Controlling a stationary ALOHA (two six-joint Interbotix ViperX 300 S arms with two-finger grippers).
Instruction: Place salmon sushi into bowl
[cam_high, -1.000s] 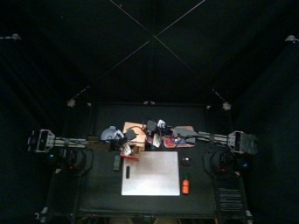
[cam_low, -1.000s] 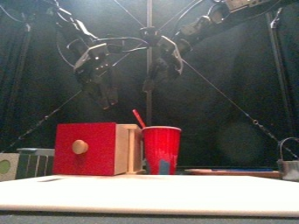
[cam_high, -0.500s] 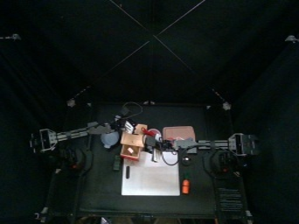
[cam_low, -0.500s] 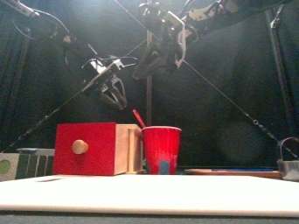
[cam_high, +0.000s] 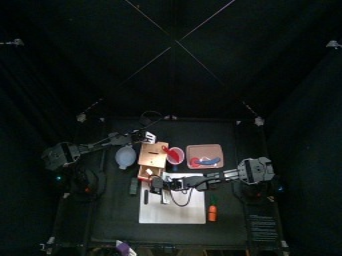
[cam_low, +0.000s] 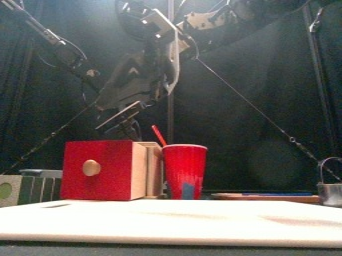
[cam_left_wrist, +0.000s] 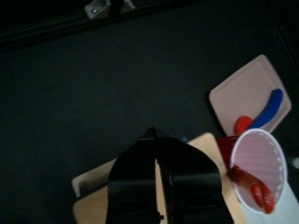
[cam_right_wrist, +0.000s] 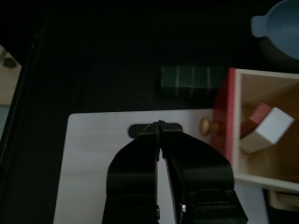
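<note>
Your left tool (cam_left_wrist: 152, 136) has its jaws pressed together with nothing between them. In its own camera it hangs over the edge of the tan box (cam_left_wrist: 96, 179), with the red cup (cam_left_wrist: 260, 164) just beside it and the pink tray (cam_left_wrist: 250, 87) beyond.

Your right tool (cam_right_wrist: 160, 129) is also pressed together and empty. It sits above the white board (cam_right_wrist: 100, 166), next to the open box with its wooden knob (cam_right_wrist: 208, 126).

From above, the bowl (cam_high: 123, 156) lies left of centre on the bench (cam_high: 227, 135), touching or just beside the left side of the box (cam_high: 151, 161). The left arm reaches over it. In the right wrist camera, part of the bowl's rim shows in the upper right corner.

You can pick out the salmon sushi inside the open box. A small red piece lies on the tray beside a blue curved one, but it is too small to identify.

The orange stick (cam_high: 211, 212) lies at the lower right, just off the board's edge.
</note>
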